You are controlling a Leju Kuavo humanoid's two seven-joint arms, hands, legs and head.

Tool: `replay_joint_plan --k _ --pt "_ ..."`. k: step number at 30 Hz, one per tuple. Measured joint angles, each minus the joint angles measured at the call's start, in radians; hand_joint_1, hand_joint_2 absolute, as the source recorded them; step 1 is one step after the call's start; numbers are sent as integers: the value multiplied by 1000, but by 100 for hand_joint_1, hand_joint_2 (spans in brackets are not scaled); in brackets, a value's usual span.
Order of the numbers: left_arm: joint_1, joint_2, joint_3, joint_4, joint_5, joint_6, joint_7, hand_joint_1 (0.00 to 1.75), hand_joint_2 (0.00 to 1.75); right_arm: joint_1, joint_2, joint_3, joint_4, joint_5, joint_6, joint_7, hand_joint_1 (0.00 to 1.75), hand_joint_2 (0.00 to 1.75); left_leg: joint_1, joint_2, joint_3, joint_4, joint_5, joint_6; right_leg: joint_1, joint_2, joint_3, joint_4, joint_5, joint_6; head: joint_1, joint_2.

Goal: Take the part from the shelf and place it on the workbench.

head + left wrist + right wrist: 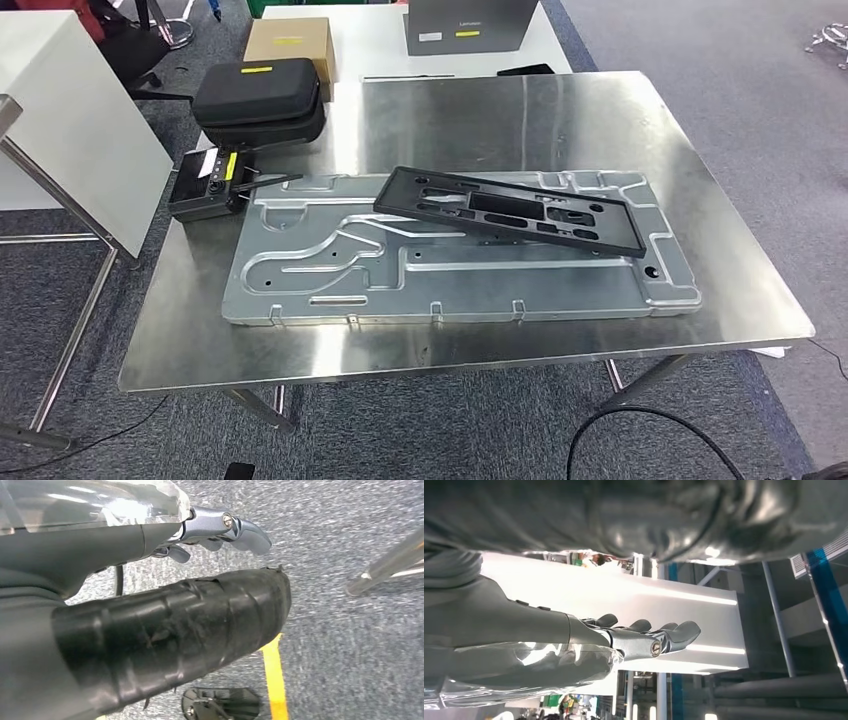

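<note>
While the black part (512, 211) lies flat on the large stamped metal panel (455, 268), that panel rests on the steel workbench (740, 290). The part is a long black plastic frame with rectangular cutouts, laid at a slight diagonal across the panel's far half, its right end near the panel's right edge. Nothing touches it from above.

Left hand (215, 532): seen in the left wrist view over grey carpet, fingers loosely extended and apart, holding nothing. The thick black-wrapped thumb (190, 630) sits beside them, not touching anything. A yellow floor line (275, 680) and a metal table leg (390, 565) show on the carpet (arm seems to hang down beside the bench).

Right hand (644, 637): seen in the right wrist view, fingers stretched out side by side, nothing in its grasp, against a white panel (684, 600) and blue upright posts (824, 595).

Other items on the bench's far left corner: a black zip case (260, 100) and, just in front of it, a small black device with a yellow label (208, 185), partly overhanging the bench edge. Behind the bench, on a white table (370, 45), sit a brown cardboard box (290, 45) and a grey laptop (470, 25). A black cable (640, 430) loops on the floor near the bench's front right.
</note>
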Motion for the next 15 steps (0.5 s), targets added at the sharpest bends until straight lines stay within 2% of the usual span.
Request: replay_joint_plan --k 1,2,3,4,6,7,8,9,11,12,13,14,15 --pt "0 0 0 0 0 0 0 0 0 -1 0 0 0 0 0 0 0 0 1 -1 -14 10 4 -5 -2 0 56 -74 8 2 0 0" --pt "-1 0 0 0 0 0 0 0 0 -1 0 0 0 0 0 0 0 0 2 -2 -24 19 8 -12 -1 2 103 -141 8 0 -1 0" --pt "-1 0 0 0 0 0 0 0 0 -1 0 0 0 0 0 0 0 0 2 -3 -30 26 13 -18 1 4 132 -190 0 -6 0 0" --pt "-1 0 0 0 0 0 0 0 0 -1 0 0 0 0 0 0 0 0 1 -4 -34 29 19 -26 5 5 142 -214 -11 -13 -1 0" --pt "0 0 0 0 0 0 0 0 0 -1 0 0 0 0 0 0 0 0 3 -6 -37 27 31 -41 8 5 130 -218 -1 -33 1 0" --pt "1 0 0 0 0 0 0 0 0 -2 0 0 0 0 0 0 0 0 4 -8 -44 32 24 -47 7 4 121 -219 9 -44 0 0" --pt "2 0 1 0 0 0 0 0 0 -2 1 1 0 0 0 0 0 0 6 -10 -53 50 -2 -52 6 2 111 -222 20 -55 1 0" --pt "2 0 1 0 0 0 1 0 0 -2 1 1 0 1 0 0 0 0 7 -12 -66 87 -46 -55 5 0 98 -224 32 -63 0 0" --pt "2 0 1 0 0 0 2 0 0 -1 1 1 0 2 0 0 0 0 8 -13 -92 202 -149 -57 11 -2 70 -223 54 -72 0 0" --pt "2 0 1 0 0 0 2 0 0 -1 1 2 0 3 0 0 0 0 7 -13 -97 256 -176 -58 14 -3 56 -221 65 -73 0 0" --pt "2 0 1 0 0 0 2 0 0 0 1 2 0 2 0 0 0 0 7 -12 -90 288 -177 -57 18 -3 41 -218 76 -73 0 0" --pt "2 0 1 0 0 0 3 0 0 0 1 3 0 2 0 0 0 0 6 -13 -69 289 -158 -54 21 -4 26 -214 86 -73 0 0" --pt "2 0 1 0 0 0 3 0 0 1 1 3 1 2 0 0 0 0 4 -13 -33 256 -129 -48 24 -4 12 -210 95 -73 0 0"
